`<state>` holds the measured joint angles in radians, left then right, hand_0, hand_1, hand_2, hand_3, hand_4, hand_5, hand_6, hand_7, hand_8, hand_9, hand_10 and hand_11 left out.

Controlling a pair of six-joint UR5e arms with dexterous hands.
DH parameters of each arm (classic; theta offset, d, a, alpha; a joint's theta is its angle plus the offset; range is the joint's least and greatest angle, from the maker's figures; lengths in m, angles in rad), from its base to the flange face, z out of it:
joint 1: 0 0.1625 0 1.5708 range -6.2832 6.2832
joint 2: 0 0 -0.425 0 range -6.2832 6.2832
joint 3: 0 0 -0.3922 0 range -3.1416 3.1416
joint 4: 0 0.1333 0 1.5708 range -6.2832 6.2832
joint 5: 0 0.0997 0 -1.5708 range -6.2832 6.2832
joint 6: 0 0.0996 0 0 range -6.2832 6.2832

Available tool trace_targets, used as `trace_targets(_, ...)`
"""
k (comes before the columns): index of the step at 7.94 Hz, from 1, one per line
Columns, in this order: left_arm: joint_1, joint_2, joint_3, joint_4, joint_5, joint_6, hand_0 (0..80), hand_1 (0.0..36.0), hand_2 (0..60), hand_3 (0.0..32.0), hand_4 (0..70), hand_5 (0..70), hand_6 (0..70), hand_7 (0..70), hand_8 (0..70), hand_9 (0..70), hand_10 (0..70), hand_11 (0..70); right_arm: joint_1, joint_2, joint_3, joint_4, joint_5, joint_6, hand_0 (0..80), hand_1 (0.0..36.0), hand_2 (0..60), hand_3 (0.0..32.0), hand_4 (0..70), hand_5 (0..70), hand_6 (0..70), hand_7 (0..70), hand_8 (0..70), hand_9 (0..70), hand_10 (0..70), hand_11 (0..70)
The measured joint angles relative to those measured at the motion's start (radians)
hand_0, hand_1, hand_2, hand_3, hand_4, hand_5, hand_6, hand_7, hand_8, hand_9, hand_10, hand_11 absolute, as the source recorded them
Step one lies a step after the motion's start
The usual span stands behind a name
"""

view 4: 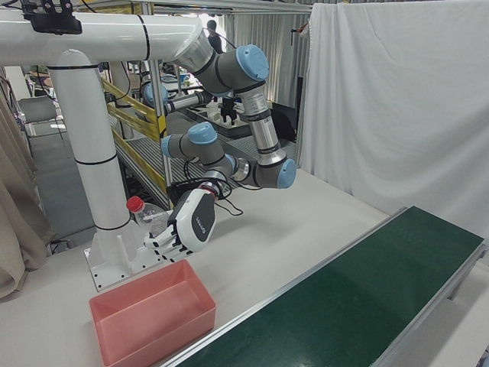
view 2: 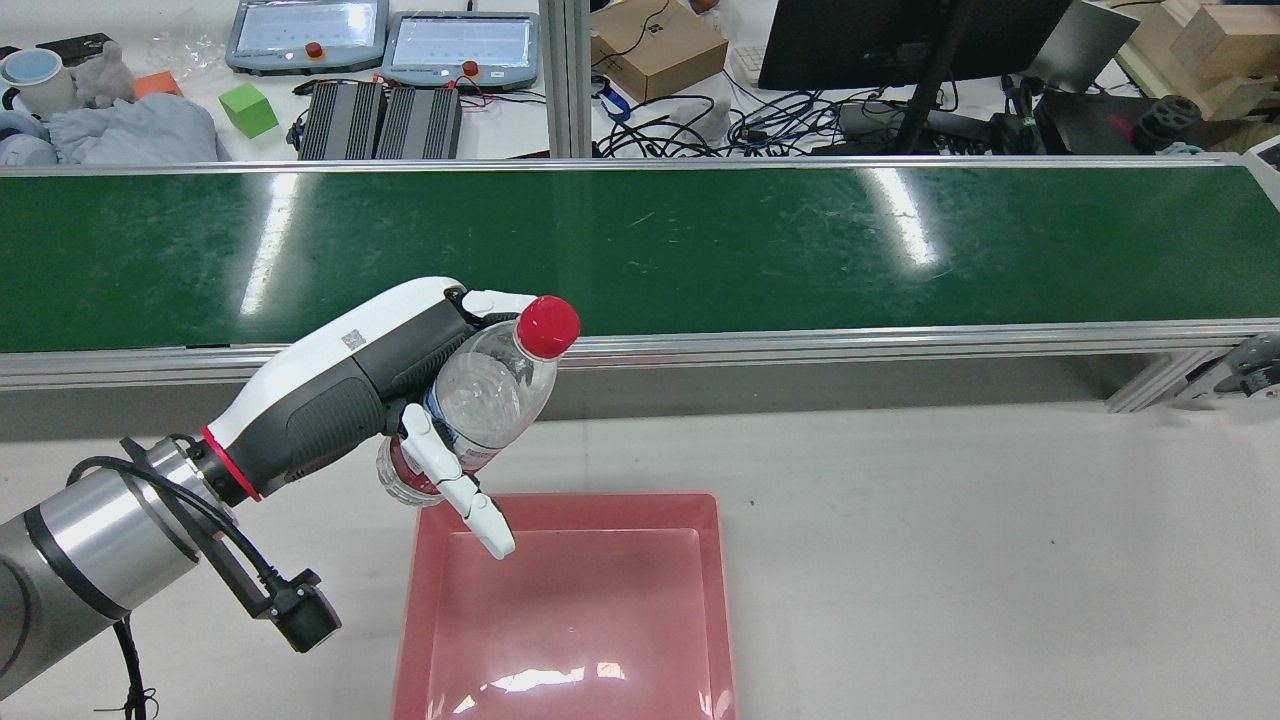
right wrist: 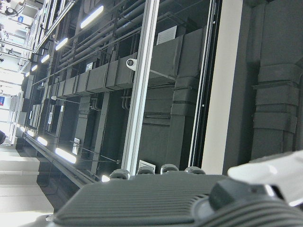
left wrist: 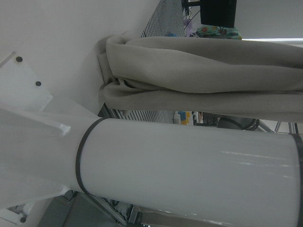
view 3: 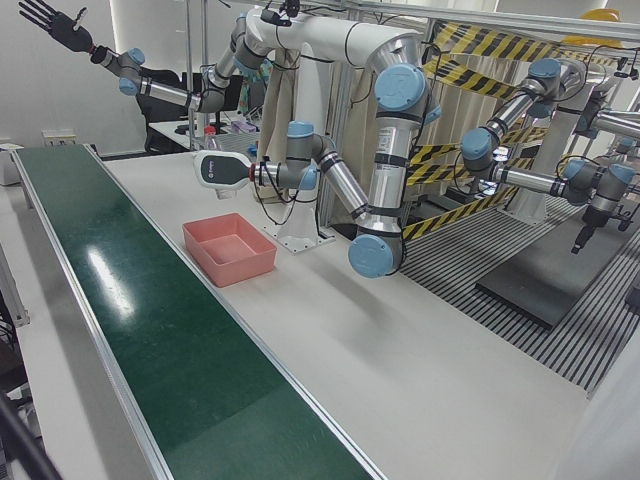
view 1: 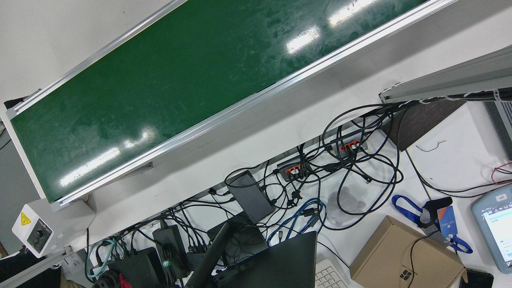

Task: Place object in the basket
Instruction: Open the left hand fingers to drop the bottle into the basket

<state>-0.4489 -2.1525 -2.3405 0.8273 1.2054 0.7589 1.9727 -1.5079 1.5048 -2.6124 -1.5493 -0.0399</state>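
A clear plastic bottle with a red cap is tilted in my left hand, which is shut on it. Hand and bottle hang just above the far left corner of the pink basket, and one finger reaches over its rim. The basket holds nothing. The right-front view has the same hand and bottle above and behind the basket. My right hand is raised high and far from the table, dark, with its fingers spread and holding nothing.
A long green conveyor belt runs across the table beyond the basket, with nothing on it. Behind it lie cables, a monitor, boxes and teach pendants. The white pedestal stands close behind the left hand.
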Motion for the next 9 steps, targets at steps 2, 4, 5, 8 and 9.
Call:
trace_targets(2, 0.003, 0.005, -0.02, -0.043, -0.003, 0.0, 39.4, 0.0, 0.0, 0.0, 11.1, 68.4, 17.6, 27.0, 32.5, 40.4, 38.8, 53.8, 0.0, 0.0, 0.0, 0.0, 0.0, 0.0, 0.0, 0.0, 0.0, 0.0, 0.0, 0.0, 0.0, 0.0, 0.0, 0.0, 0.0, 0.0)
trace_targets(4, 0.007, 0.058, -0.101, -0.083, -0.034, 0.002, 38.3, 0.0, 0.0, 0.8, 9.7, 59.2, 11.6, 11.8, 21.8, 23.1, 26.4, 37.7, 0.0, 0.0, 0.001, -0.001, 0.0, 0.0, 0.0, 0.0, 0.0, 0.0, 0.0, 0.0, 0.0, 0.0, 0.0, 0.0, 0.0, 0.0)
trace_targets(5, 0.009, 0.078, -0.126, -0.085, -0.059, 0.003, 37.5, 0.0, 0.0, 6.6, 8.9, 52.1, 10.1, 10.3, 19.0, 20.3, 21.1, 30.1, 0.0, 0.0, 0.001, -0.001, 0.0, 0.0, 0.0, 0.0, 0.0, 0.0, 0.0, 0.0, 0.0, 0.0, 0.0, 0.0, 0.0, 0.0)
trace_targets(8, 0.011, 0.093, -0.144, -0.063, -0.083, 0.003, 38.8, 0.0, 0.0, 8.8, 10.0, 46.4, 8.7, 7.0, 15.8, 14.7, 17.3, 24.5, 0.001, 0.0, 0.002, -0.001, 0.0, 0.0, 0.0, 0.0, 0.0, 0.0, 0.0, 0.0, 0.0, 0.0, 0.0, 0.0, 0.0, 0.0)
trace_targets(9, 0.011, 0.094, -0.144, -0.061, -0.084, 0.003, 39.5, 0.0, 0.0, 10.6, 8.7, 43.4, 7.9, 5.1, 14.4, 13.1, 15.1, 21.4, 0.001, 0.0, 0.002, -0.001, 0.0, 0.0, 0.0, 0.0, 0.0, 0.0, 0.0, 0.0, 0.0, 0.0, 0.0, 0.0, 0.0, 0.0)
